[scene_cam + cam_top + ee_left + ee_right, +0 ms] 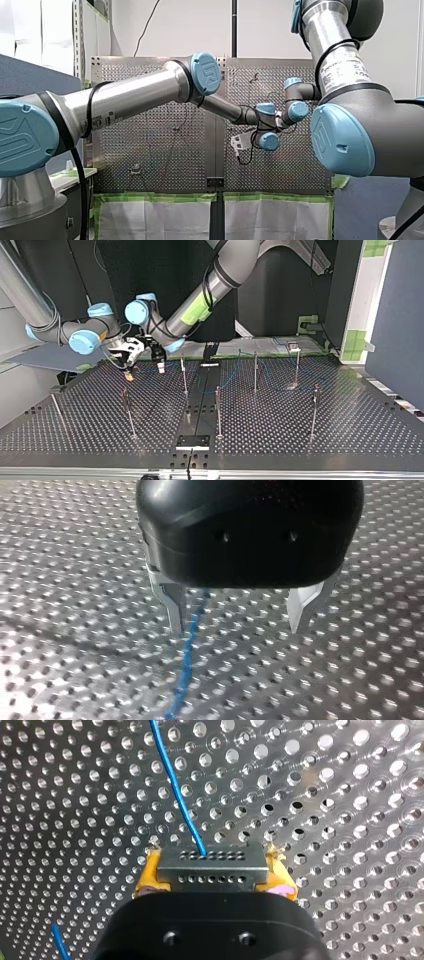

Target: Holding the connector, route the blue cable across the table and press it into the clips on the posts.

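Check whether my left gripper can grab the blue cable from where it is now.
Probably yes: the left gripper is open, and the blue cable runs up between its fingers, close beside one, with nothing but bare table around it.

No legible text, label, brand or number anywhere except the UR logo on the arms' blue joint caps

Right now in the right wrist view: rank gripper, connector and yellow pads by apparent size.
Largest: my right gripper, though it sits nearest the camera, so part of that is nearness.
Next: the connector.
Smallest: the yellow pads, only partly showing; the two look alike.
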